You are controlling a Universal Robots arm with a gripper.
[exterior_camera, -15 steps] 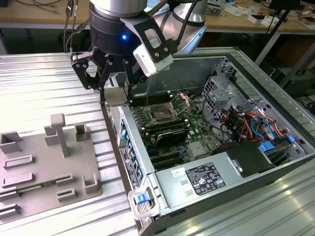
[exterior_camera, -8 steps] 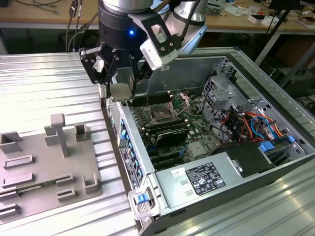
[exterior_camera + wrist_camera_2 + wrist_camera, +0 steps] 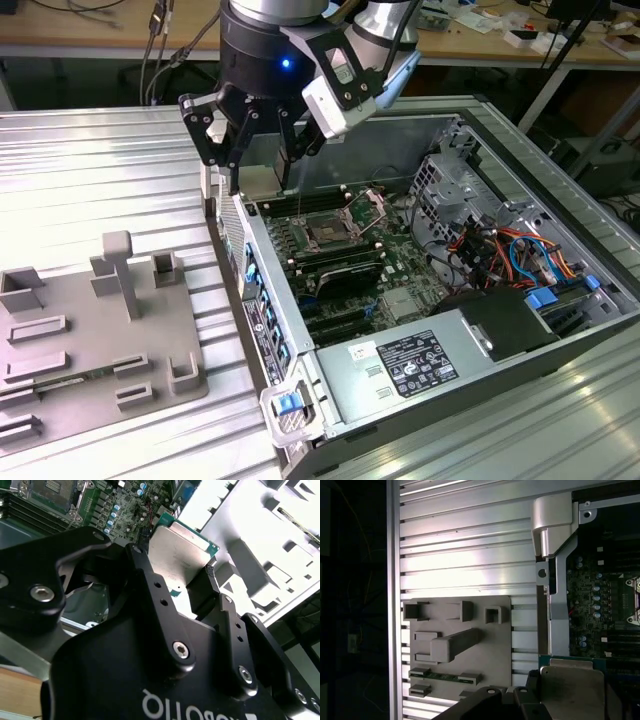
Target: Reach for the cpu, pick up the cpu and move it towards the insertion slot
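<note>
My gripper (image 3: 260,184) is shut on the cpu (image 3: 263,176), a flat silvery square chip with a green rim. The chip is pinched between the black fingers (image 3: 145,585) in the second wrist view, where its pale metal top (image 3: 177,545) faces the camera. It hangs in the air over the open computer case's wall, toward the exterior view's left of the insertion slot (image 3: 328,234). The slot is a dark square socket with a brownish centre and a raised silver frame, also seen as the insertion slot (image 3: 52,490) on the green board. The first wrist view has the cpu (image 3: 570,687) beside the case edge.
A grey fixture plate (image 3: 90,330) with upright blocks lies on the grooved aluminium table at the exterior view's left. Inside the case stand a white-labelled power-supply box (image 3: 420,362), a metal drive cage with coloured cables (image 3: 490,235) and long black memory slots (image 3: 340,275).
</note>
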